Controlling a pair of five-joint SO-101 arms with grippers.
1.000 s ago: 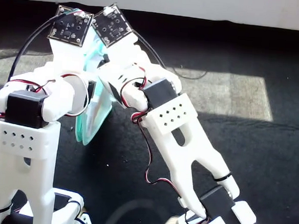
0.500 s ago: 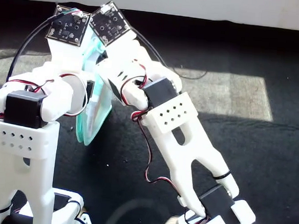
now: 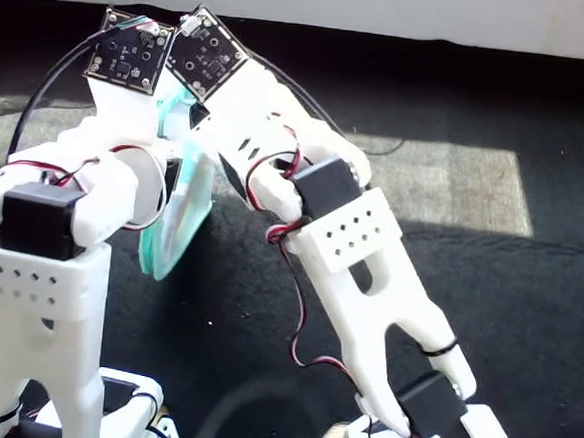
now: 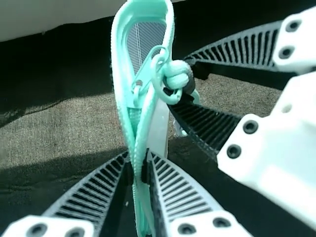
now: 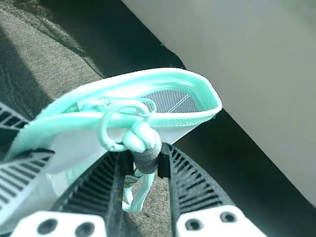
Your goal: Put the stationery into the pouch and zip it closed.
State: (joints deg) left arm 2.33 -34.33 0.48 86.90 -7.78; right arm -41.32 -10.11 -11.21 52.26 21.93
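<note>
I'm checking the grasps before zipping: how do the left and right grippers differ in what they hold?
The left gripper pinches the flat edge of the pouch near its open mouth; the right gripper clamps the knotted zipper pull beside the open mouth. The left gripper's fingers flank fabric, the right gripper's a cord. Both are shut, on the same mint pouch.

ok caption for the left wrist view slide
Left pincer clamps the mint pouch edge while the right pincer grips its zip pull
</note>
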